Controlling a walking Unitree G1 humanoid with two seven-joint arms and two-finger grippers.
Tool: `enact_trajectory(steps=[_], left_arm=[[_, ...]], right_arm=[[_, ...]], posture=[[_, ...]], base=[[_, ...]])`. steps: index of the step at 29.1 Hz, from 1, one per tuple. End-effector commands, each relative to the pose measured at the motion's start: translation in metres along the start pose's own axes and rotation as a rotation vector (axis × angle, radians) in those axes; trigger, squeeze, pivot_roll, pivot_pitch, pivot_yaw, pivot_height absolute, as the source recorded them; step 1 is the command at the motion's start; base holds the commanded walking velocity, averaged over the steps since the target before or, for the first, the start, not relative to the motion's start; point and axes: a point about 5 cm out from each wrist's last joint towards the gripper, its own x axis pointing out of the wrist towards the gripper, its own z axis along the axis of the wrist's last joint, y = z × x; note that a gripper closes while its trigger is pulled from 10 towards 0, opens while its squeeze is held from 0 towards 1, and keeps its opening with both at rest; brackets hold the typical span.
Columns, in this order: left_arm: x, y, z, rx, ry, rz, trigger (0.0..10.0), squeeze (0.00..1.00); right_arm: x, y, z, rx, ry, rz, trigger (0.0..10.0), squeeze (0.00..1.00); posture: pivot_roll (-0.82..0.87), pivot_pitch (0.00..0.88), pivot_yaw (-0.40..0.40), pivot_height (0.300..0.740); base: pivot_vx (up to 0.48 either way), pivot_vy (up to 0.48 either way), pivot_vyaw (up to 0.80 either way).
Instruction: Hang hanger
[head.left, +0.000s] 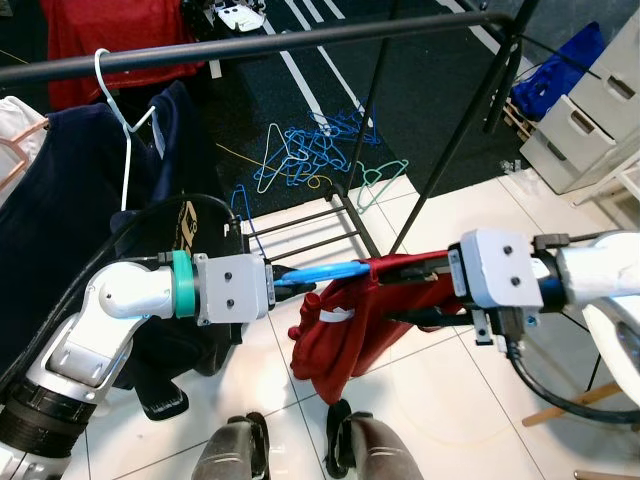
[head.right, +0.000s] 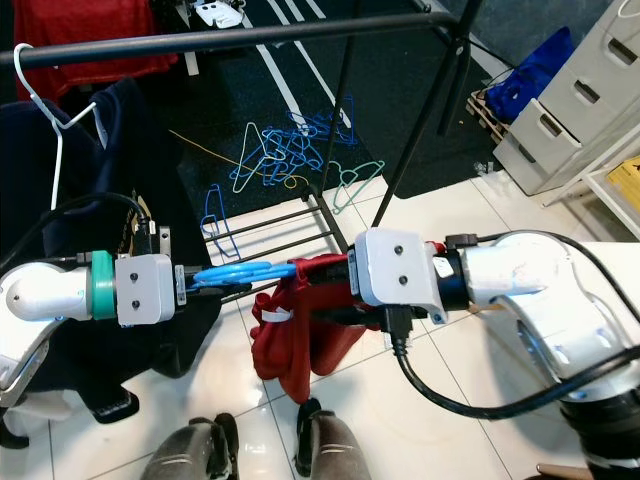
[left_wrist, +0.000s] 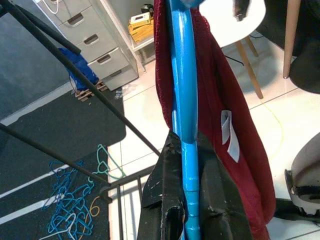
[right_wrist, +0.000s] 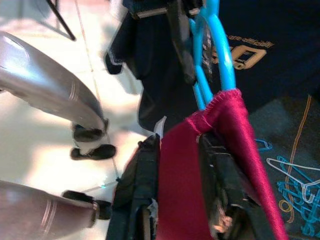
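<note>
The blue hanger (head.left: 325, 272) lies almost level in front of the robot, below the black rail (head.left: 300, 38) of the clothes rack, with a red garment (head.left: 345, 325) hanging from it. The left gripper (head.left: 290, 282) is clenched on the end of the blue hanger nearer the navy garment (head.left: 60, 200). The right gripper (head.left: 425, 270) is open around the red garment at the other end.

The left wrist view shows up close the black fingers (left_wrist: 165, 200) pressing on both sides of the blue bar, and a white label (left_wrist: 228, 132) sewn in the red cloth. The right wrist view shows its two fingers (right_wrist: 137, 185) with the red cloth loose between them, and the blue hanger's bars coming out of the hemmed opening.

The head views show the room. A white hanger (head.left: 120, 120) hooks over the rail and carries the navy garment. Beyond the rail, a pile of blue and green hangers (head.left: 310, 155) lies on a dark carpet (head.left: 400, 90) with white stripes. Nearer than the rail the floor is white tile (head.left: 440, 400). A grey drawer cabinet (head.left: 590, 105) stands far from the navy garment, past the rail's end, with a blue bag (head.left: 560, 65) beside it.
</note>
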Motion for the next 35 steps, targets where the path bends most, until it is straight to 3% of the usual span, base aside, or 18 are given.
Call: enact_trajectory(steps=[1, 5, 6, 17, 18, 20, 21, 25, 29, 30, 31, 33, 35], left_arm=[[0.004, -0.004, 0.012, 0.044, -0.061, -0.04, 10.0, 0.0], [0.005, -0.005, 0.01, 0.043, -0.059, -0.039, 10.0, 0.0], [0.005, -0.006, 0.01, 0.043, -0.059, -0.038, 10.0, 0.0], [0.006, -0.005, 0.008, 0.046, -0.058, -0.035, 10.0, 0.0], [0.006, -0.005, 0.008, 0.046, -0.058, -0.033, 10.0, 0.0], [0.006, -0.005, 0.008, 0.046, -0.058, -0.032, 10.0, 0.0], [0.007, -0.006, 0.008, 0.046, -0.058, -0.032, 10.0, 0.0], [0.006, -0.007, 0.007, 0.044, -0.054, -0.03, 10.0, 0.0], [0.006, -0.006, 0.006, 0.042, -0.05, -0.026, 10.0, 0.0], [0.005, -0.006, 0.005, 0.041, -0.048, -0.026, 10.0, 0.0], [0.005, -0.006, 0.005, 0.041, -0.048, -0.026, 10.0, 0.0], [0.006, -0.005, 0.004, 0.04, -0.048, -0.026, 10.0, 0.0], [0.006, -0.005, 0.004, 0.04, -0.048, -0.026, 10.0, 0.0]], right_arm=[[-0.001, -0.009, 0.003, -0.032, -0.005, -0.041, 10.0, 0.0], [-0.004, -0.017, 0.009, -0.071, -0.021, -0.087, 10.0, 0.0], [-0.008, -0.024, 0.017, -0.095, -0.041, -0.123, 10.0, 1.0], [-0.015, -0.023, 0.029, -0.106, -0.075, -0.063, 10.0, 1.0], [-0.015, -0.021, 0.029, -0.103, -0.071, -0.04, 10.0, 0.58], [-0.014, -0.02, 0.028, -0.1, -0.068, -0.027, 10.0, 0.58], [-0.014, -0.02, 0.028, -0.105, -0.064, -0.024, 10.0, 0.0], [-0.016, -0.018, 0.032, -0.147, -0.043, -0.019, 10.0, 0.0], [-0.029, -0.019, 0.05, -0.174, -0.055, -0.017, 10.0, 0.0], [-0.04, -0.02, 0.064, -0.172, -0.096, -0.017, 10.0, 0.0], [-0.04, -0.02, 0.064, -0.172, -0.096, -0.017, 10.0, 0.0], [-0.058, -0.02, 0.087, -0.124, -0.217, -0.007, 10.0, 0.0], [-0.058, -0.02, 0.087, -0.124, -0.217, -0.007, 10.0, 0.0]], posture=[[-0.14, 0.142, 0.018, 0.74], [-0.14, 0.14, 0.016, 0.74], [-0.14, 0.138, 0.015, 0.74], [-0.15, 0.126, 0.013, 0.74], [-0.15, 0.126, 0.011, 0.74], [-0.15, 0.126, 0.011, 0.74], [-0.15, 0.125, 0.012, 0.74], [-0.15, 0.127, 0.011, 0.74], [-0.15, 0.127, 0.01, 0.74], [-0.16, 0.132, 0.015, 0.74], [-0.16, 0.132, 0.015, 0.74], [-0.17, 0.134, 0.019, 0.74], [-0.17, 0.134, 0.019, 0.74]], base=[[0.0, 0.0, 0.0], [0.0, 0.0, 0.0], [0.0, 0.0, 0.0], [0.0, 0.0, 0.0], [0.0, 0.0, 0.0], [0.0, 0.0, 0.0], [0.0, 0.0, 0.0], [0.0, 0.0, 0.0], [0.0, 0.0, 0.0], [0.0, 0.0, 0.0], [0.0, 0.0, 0.0], [0.0, 0.0, 0.0], [0.0, 0.0, 0.0]])
